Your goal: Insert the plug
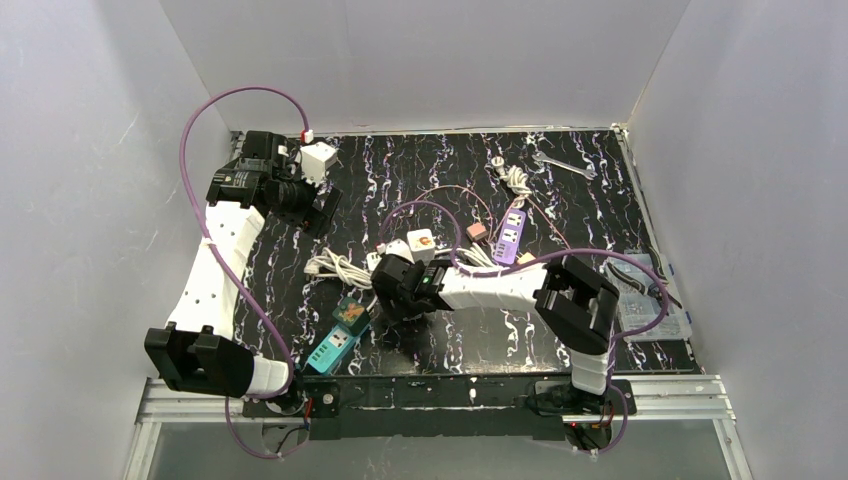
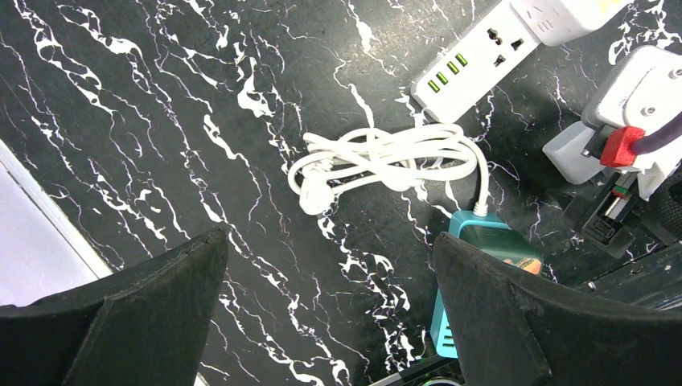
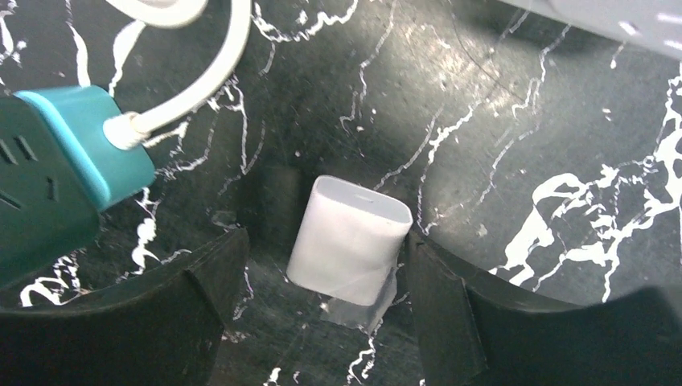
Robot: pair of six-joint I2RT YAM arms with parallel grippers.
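The white plug [image 3: 347, 241] is laid flat on the marbled table [image 3: 523, 145] between the parted jaws of the right gripper [image 3: 326, 241]. It is not clamped: a gap is left on the side toward the teal power strip [image 3: 56, 177]. The left gripper [image 2: 330, 241] is held wide open, empty.

Both arms have white perforated shells [image 1: 225, 250], black joint housings [image 1: 578, 300], purple cables [image 2: 661, 135] and matte black pincer fingers [image 2: 515, 322].
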